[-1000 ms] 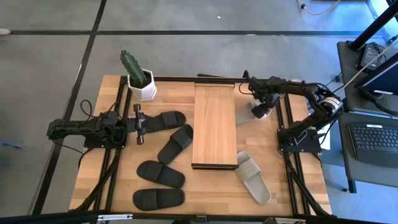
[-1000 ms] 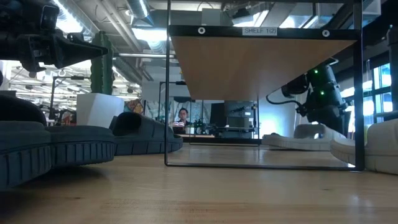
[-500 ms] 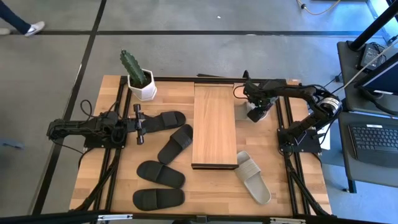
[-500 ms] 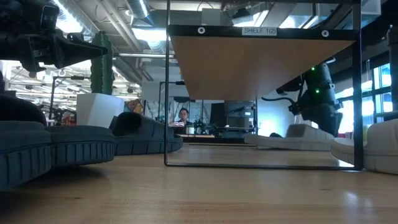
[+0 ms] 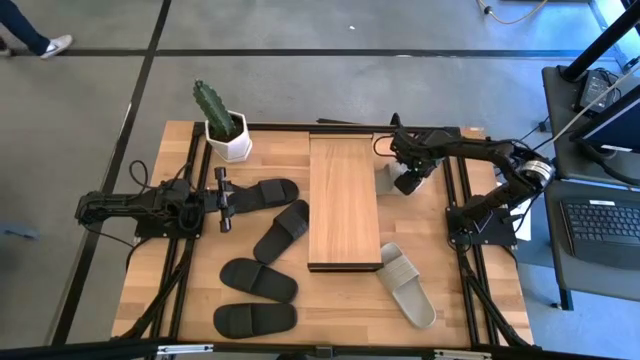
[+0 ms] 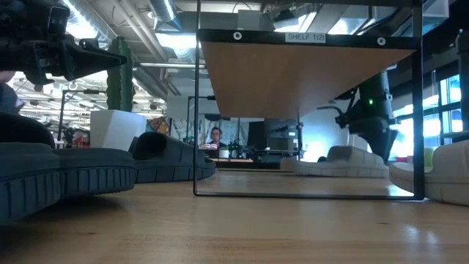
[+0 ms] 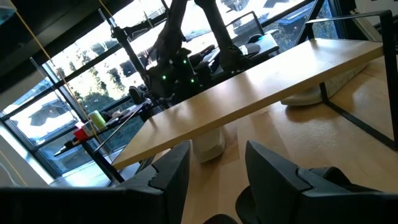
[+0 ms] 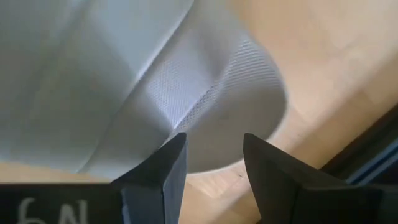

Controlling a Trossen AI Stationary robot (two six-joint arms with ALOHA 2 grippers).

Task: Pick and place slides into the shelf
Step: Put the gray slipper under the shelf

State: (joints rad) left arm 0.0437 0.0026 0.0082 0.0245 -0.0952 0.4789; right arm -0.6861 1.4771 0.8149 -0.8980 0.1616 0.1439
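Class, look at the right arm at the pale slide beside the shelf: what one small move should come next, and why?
Probably keep sliding it sideways under the shelf. The right end effector sits on the beige slide, which is only partly under the plank.
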